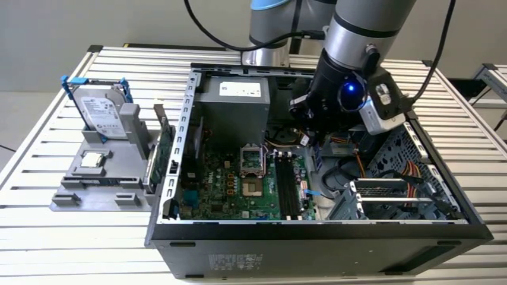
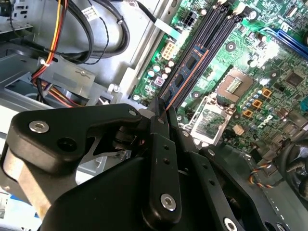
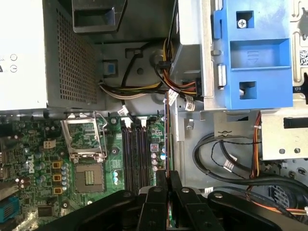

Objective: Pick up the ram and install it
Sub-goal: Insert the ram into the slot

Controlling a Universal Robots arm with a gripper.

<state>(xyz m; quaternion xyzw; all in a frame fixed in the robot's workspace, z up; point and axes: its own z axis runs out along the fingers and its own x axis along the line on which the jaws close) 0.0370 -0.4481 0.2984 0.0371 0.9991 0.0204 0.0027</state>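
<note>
So the black two-finger gripper is pinched tight on the ram — a long, thin blue circuit-board stick with black chips along it. It's gripped by its faces near the middle, and both ends jut out past the fingertips over the green motherboard inside the open black computer case. In the first wrist view the stick shows edge-on as a thin strip, hanging just beside the row of black memory slots rather than in one, as far as I can tell.

Handling-wise I'd guess it's very light and stiff but not something to flex — thin board, small chips, bare contacts along one long edge. Clamping the flat faces looks like the sane hold, and a middle grip leaves less lever if it twists. Probably a bit slick too.
</note>
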